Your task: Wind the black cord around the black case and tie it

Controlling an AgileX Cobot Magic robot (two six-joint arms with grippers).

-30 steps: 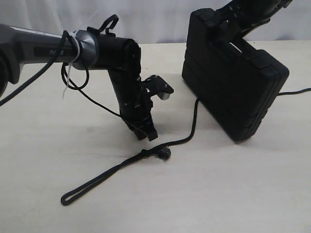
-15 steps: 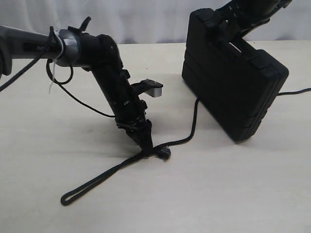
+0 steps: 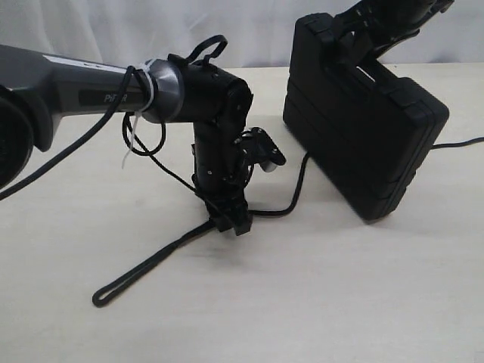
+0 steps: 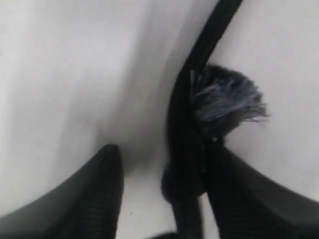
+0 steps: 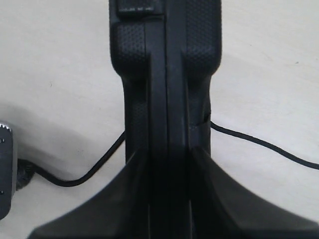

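Left wrist view alone: black cord [image 4: 182,144] between fingers [image 4: 94,199], perhaps touching.

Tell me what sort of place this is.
Probably a robotics lab bench: left robot arm and right robot arm over a pale tabletop, white curtain backdrop, a black case and black cord as props.

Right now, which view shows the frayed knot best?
Left wrist view: the frayed knot sits close up between the left gripper's open fingers. In the exterior view that gripper hides it; only the rest of the black cord shows. The right wrist view shows the black case, and only part of the knot at the left edge.
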